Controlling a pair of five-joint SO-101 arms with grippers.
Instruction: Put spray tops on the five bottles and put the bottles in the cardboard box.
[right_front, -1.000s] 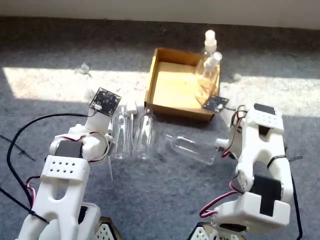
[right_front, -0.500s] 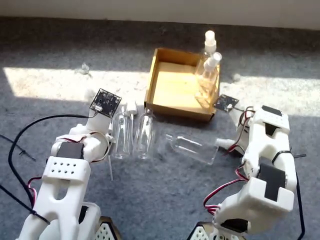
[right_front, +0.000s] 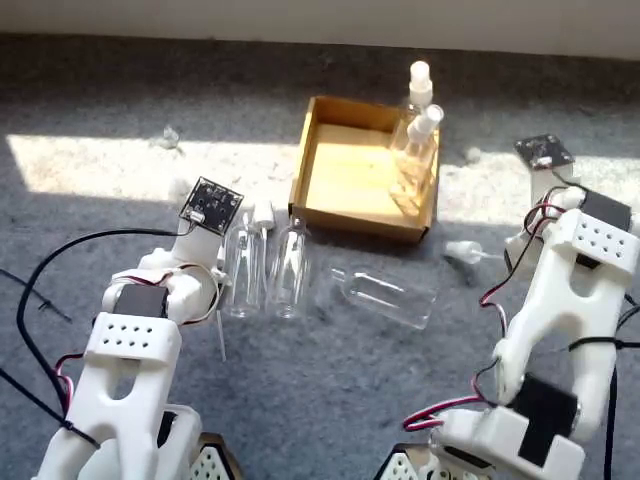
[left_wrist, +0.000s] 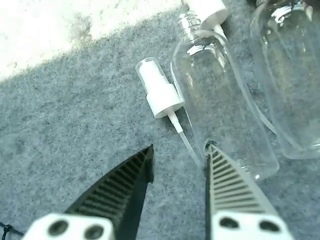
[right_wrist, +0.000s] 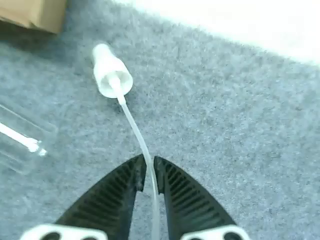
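Note:
My right gripper (right_wrist: 148, 167) is shut on the thin tube of a white spray top (right_wrist: 111, 75), which hangs just right of the cardboard box (right_front: 350, 215) and shows as the spray top (right_front: 460, 250) in the high view. A clear bottle (right_front: 385, 295) lies open-mouthed in front of the box. Two more clear bottles (right_front: 243, 265) (right_front: 288, 265) lie side by side left of it. My left gripper (left_wrist: 179, 150) is open over the carpet, with a loose spray top (left_wrist: 160, 92) and its tube just ahead of its fingers, beside a bottle (left_wrist: 225, 100). Two capped bottles (right_front: 415, 150) stand in the box's right end.
Grey carpet covers the floor, with a sunlit band across the box's level. Another white spray top (right_front: 262, 212) lies at the necks of the two left bottles. A black cable (right_front: 60, 250) loops at the left.
The right arm has risen and swung right and away from the lying bottle's base, carrying the spray top by its tube to beside the box. The left arm has kept still.

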